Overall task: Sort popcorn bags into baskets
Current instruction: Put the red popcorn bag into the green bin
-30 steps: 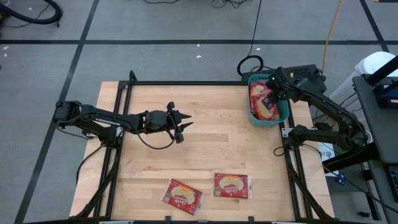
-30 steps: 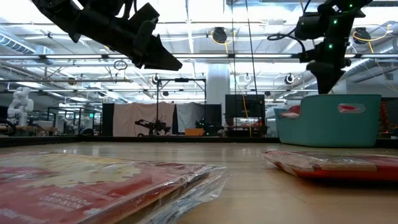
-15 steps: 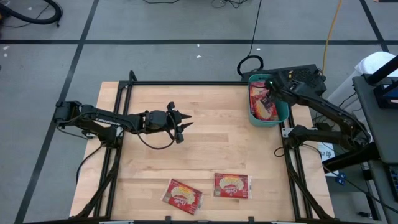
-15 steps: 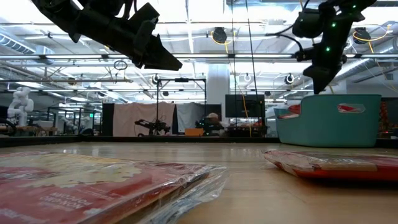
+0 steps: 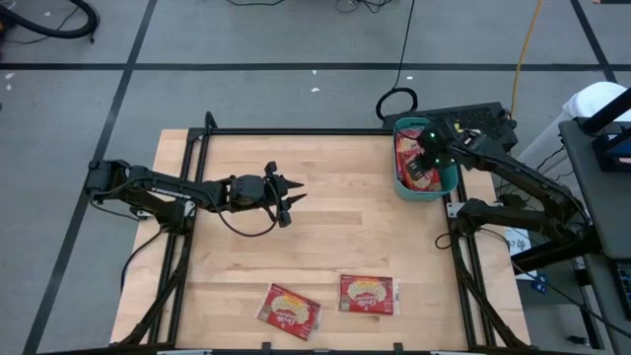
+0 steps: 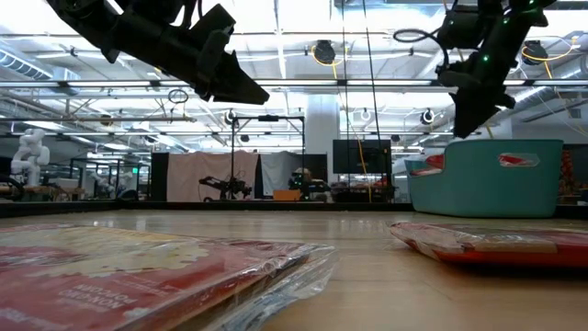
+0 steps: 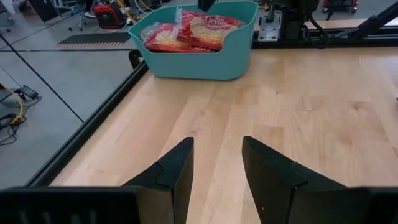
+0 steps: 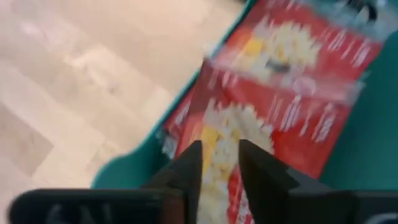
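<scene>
The teal basket (image 5: 426, 194) stands at the table's far right corner with several red popcorn bags (image 5: 412, 170) piled inside; the left wrist view shows the basket (image 7: 199, 62) and those bags (image 7: 193, 28) too. Two more bags lie flat near the table's near edge, one (image 5: 289, 308) left of the other (image 5: 367, 294). My right gripper (image 5: 425, 153) hovers above the basket, partly open and closing, fingers pointing down at the bags (image 8: 280, 106). My left gripper (image 5: 293, 200) waits open above the table's middle, pointing toward the right edge.
Bare wooden tabletop lies between the left gripper (image 7: 217, 144) and the basket. A black frame rail runs along the table's edges. In the low view the two loose bags (image 6: 119, 276) (image 6: 496, 244) lie in the foreground; the basket (image 6: 487, 179) stands behind.
The right gripper has shifted a little above the basket, toward the table's left edge, and has turned somewhat. The left arm and the loose bags have kept still.
</scene>
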`<state>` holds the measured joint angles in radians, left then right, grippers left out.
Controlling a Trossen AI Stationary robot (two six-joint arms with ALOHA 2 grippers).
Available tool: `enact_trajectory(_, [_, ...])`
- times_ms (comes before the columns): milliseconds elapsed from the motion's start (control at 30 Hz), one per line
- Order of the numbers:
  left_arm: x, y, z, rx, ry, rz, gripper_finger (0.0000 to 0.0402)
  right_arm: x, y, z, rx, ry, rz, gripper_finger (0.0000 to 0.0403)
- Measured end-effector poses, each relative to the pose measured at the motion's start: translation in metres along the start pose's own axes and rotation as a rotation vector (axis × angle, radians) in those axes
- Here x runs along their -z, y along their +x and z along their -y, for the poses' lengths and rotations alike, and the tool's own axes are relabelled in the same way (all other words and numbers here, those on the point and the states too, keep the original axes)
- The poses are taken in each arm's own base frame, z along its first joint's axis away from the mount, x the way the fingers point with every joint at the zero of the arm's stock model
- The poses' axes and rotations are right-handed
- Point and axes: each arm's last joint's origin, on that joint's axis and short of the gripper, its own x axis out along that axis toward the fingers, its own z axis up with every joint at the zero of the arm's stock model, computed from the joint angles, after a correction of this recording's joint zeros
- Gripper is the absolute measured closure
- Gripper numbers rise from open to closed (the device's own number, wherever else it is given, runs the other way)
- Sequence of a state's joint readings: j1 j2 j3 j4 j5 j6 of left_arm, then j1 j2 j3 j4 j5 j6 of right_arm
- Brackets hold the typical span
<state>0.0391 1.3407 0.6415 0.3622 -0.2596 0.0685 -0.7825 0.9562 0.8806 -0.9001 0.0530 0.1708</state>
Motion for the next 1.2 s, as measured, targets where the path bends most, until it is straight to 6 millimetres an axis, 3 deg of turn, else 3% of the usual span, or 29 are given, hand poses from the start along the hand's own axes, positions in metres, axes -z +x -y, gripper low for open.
enact_trajectory(267, [0.0, 0.0, 0.0, 0.001, 0.017, 0.0, 0.0261, -0.005, 0.027, 0.002, 0.153, -0.026, -0.131, 0.0395])
enact_trajectory(633, [0.002, 0.0, 0.0, 0.002, 0.02, -0.016, 0.0261, -0.026, 0.073, 0.022, 0.331, -0.041, -0.176, 0.0394])
enact_trajectory(1033, [0.002, 0.0, 0.0, 0.002, 0.025, -0.023, 0.0261, -0.034, 0.076, 0.03, 0.364, -0.036, -0.099, 0.0402])
enact_trajectory(1200, [0.003, 0.0, 0.0, 0.003, 0.013, -0.033, 0.0261, -0.035, 0.06, 0.027, 0.35, -0.033, -0.038, 0.0403])
